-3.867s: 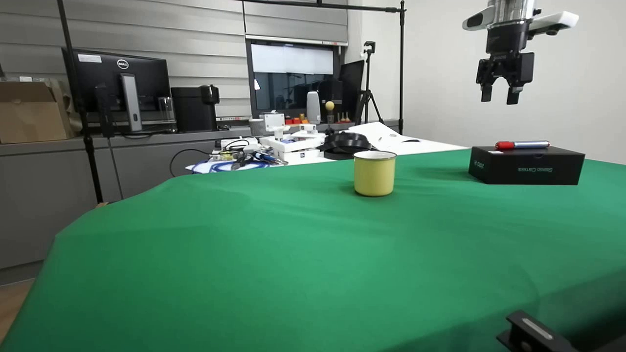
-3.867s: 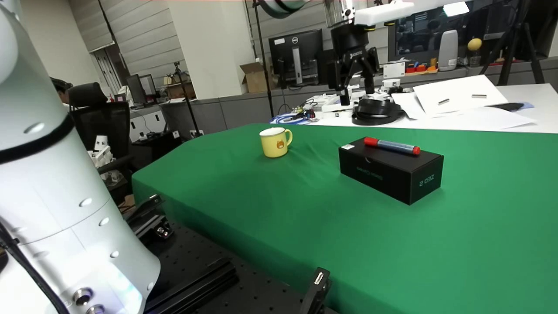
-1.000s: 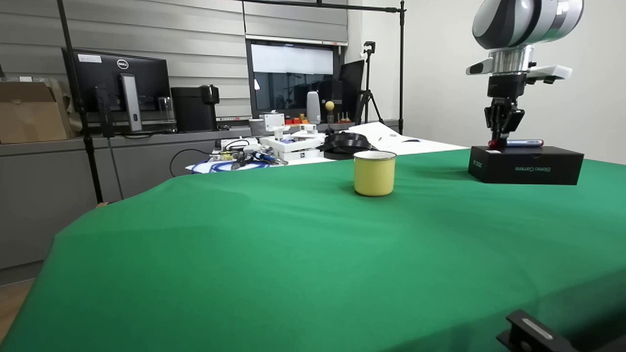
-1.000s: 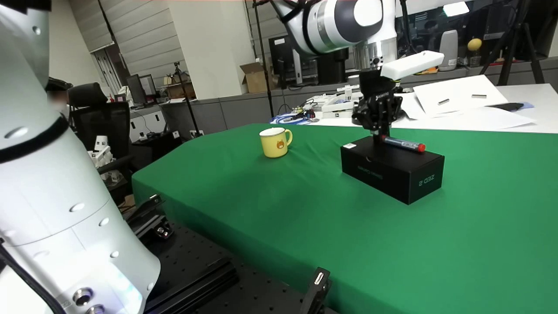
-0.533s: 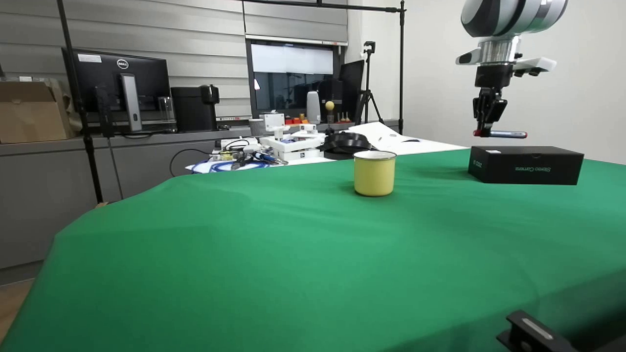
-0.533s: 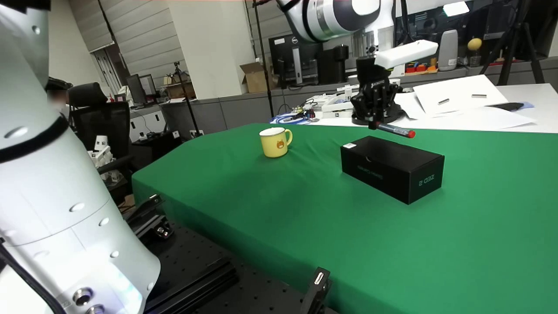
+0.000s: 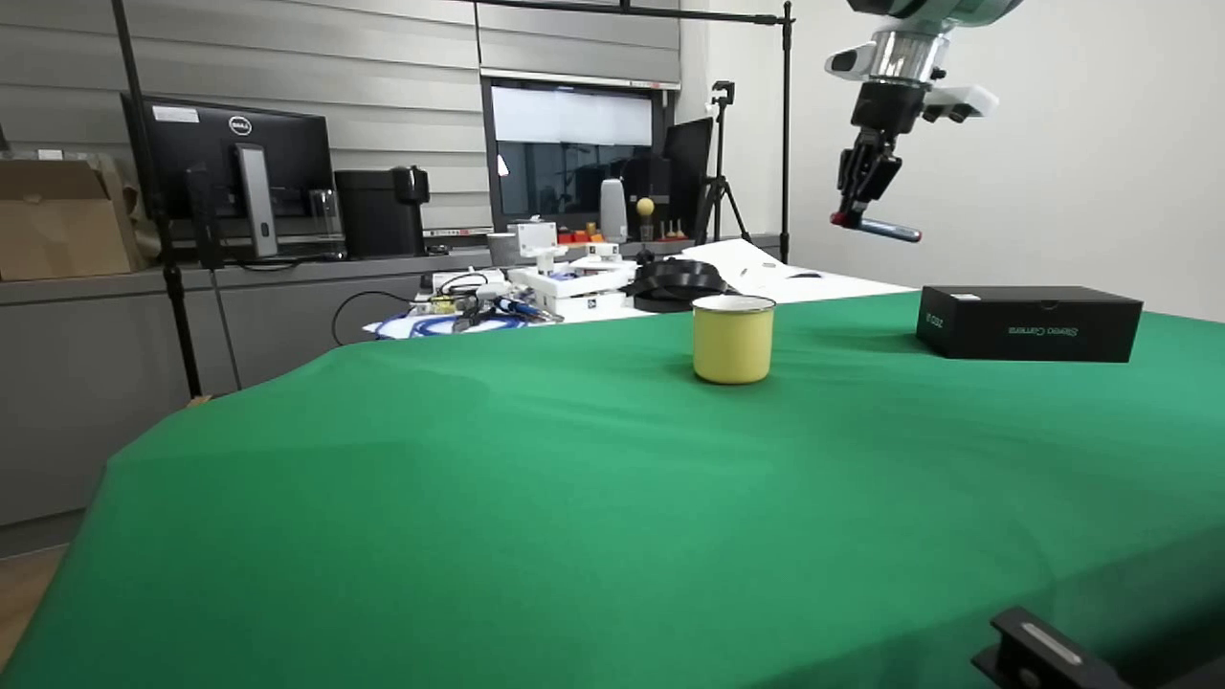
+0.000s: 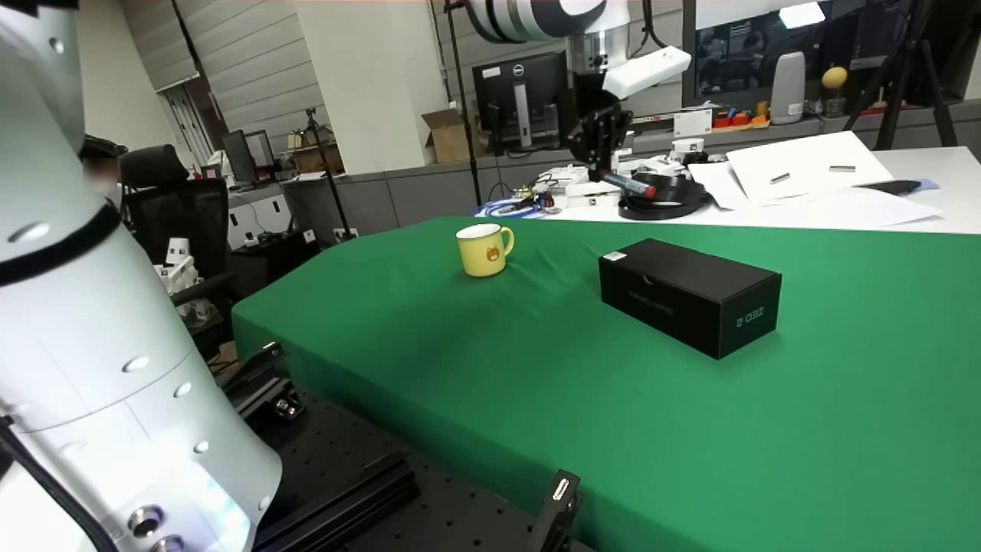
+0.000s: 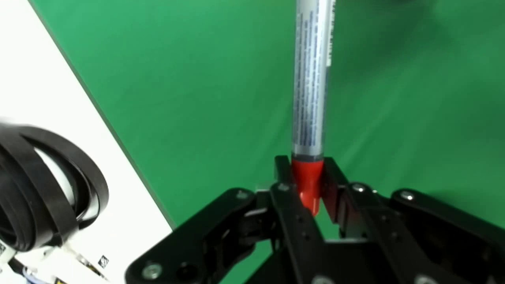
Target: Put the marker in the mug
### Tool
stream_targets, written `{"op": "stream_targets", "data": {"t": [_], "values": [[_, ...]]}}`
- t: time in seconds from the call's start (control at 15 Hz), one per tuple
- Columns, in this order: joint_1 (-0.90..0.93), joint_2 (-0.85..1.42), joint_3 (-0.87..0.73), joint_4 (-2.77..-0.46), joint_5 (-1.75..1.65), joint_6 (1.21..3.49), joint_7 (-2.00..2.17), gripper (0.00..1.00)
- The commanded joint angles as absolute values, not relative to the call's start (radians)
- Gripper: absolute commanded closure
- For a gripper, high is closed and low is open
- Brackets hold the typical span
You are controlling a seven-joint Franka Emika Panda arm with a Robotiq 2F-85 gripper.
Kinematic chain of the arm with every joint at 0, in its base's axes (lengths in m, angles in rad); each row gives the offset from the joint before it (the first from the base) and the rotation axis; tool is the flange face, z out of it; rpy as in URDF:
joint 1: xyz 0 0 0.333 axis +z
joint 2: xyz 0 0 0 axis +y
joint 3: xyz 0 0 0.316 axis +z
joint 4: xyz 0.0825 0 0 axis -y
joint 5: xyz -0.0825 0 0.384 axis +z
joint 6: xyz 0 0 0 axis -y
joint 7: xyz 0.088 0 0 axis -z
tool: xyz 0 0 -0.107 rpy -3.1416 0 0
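Note:
The marker [image 9: 309, 98], with a pale bluish barrel and red ends, hangs in the air with my gripper [image 9: 307, 173] shut on its red cap. Its free end points away from the fingers and, in an exterior view, the marker [image 7: 890, 230] slopes slightly downward from the gripper [image 7: 847, 216]. The pale yellow mug [image 7: 732, 344] stands upright on the green cloth, below and to the left of the gripper. From another angle the mug [image 8: 481, 253] shows its handle and a small bear print, and the marker [image 8: 630, 184] is higher than its rim. The wrist view does not show the mug.
A flat black box [image 8: 674, 295] lies on the green cloth [image 8: 460, 345], its top bare. Behind the cloth, a white table holds a black coiled strap [image 8: 663, 198], papers [image 8: 805, 169] and white parts. A black bracket [image 7: 1043, 651] sits at the cloth's near edge.
Earlier my open gripper was above the marker on the box, then it closed on the cap. Over the last second it has lifted the marker and moved toward the mug's side, tilting slightly.

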State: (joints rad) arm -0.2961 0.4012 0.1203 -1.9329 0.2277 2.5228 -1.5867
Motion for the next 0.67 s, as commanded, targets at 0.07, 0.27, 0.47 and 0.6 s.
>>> {"op": "stream_targets", "data": {"t": [0.07,0.27,0.47,0.6], "values": [[-0.328,0.399,0.241,-1.898,0.461,2.488,-1.811,0.94],[-0.346,0.380,0.283,-1.883,0.637,2.404,-1.987,0.94],[-0.328,0.368,0.250,-1.856,0.767,2.274,-2.121,0.94],[-0.312,0.374,0.217,-1.826,0.832,2.181,-2.182,0.94]]}}
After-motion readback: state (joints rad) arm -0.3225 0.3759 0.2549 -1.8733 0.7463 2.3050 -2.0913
